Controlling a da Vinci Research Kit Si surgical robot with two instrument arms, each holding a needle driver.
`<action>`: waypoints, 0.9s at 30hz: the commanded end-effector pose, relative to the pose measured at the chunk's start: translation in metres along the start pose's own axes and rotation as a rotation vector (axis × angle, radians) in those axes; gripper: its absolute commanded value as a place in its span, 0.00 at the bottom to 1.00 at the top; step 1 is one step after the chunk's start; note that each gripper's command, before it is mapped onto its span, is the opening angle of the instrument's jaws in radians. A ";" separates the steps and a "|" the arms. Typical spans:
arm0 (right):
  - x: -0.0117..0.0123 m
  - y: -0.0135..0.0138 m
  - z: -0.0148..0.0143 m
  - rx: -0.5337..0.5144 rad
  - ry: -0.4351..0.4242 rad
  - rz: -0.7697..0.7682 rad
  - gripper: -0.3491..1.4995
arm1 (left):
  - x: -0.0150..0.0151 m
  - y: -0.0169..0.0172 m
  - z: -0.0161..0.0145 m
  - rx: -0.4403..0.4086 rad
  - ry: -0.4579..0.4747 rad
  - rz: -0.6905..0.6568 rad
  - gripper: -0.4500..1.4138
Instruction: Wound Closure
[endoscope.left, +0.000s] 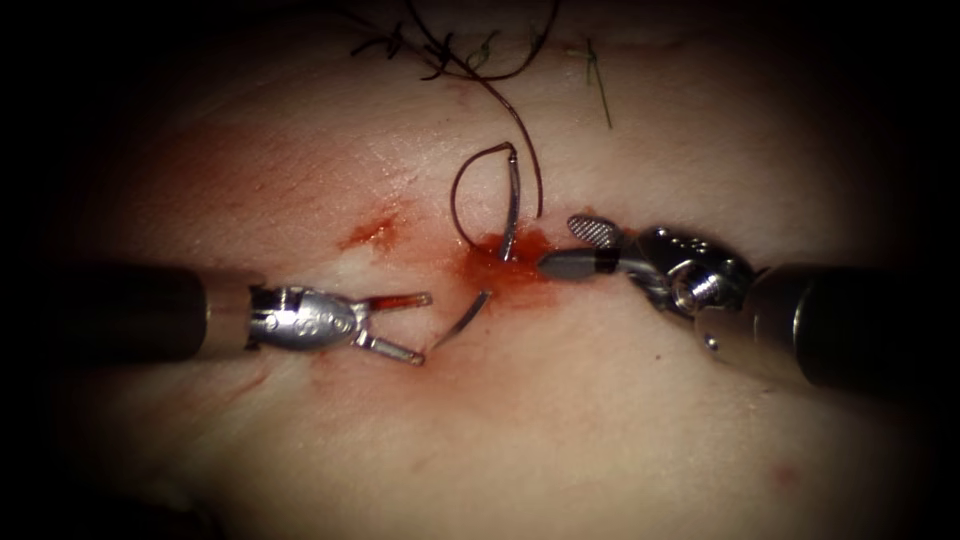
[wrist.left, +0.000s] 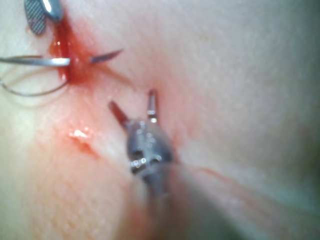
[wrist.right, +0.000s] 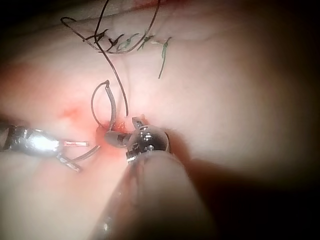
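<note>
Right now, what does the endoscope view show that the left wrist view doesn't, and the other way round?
Endoscope view: the right tool with its wrist and shaft, fingers open and holding nothing, plus tangled thread on the far tissue. Left wrist view: a close look at the left tool, its open fingers apart from the tip of the needle, holding nothing. Both: the needle in the tissue at the red fluid, tip out on the cut's left, trailing a thread loop.
</note>
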 end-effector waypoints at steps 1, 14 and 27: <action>-0.0005 -0.0004 0.0009 0.002 -0.013 -0.016 0.99 | -0.0002 0.0005 0.0008 0.008 0.021 0.000 0.73; 0.0025 0.0010 -0.0011 -0.080 0.009 -0.402 0.96 | 0.0038 -0.0016 0.0022 0.151 0.143 0.151 0.82; 0.0066 -0.0007 -0.0035 0.011 0.084 -0.494 0.94 | 0.0073 -0.0027 0.0040 0.130 0.172 0.171 0.71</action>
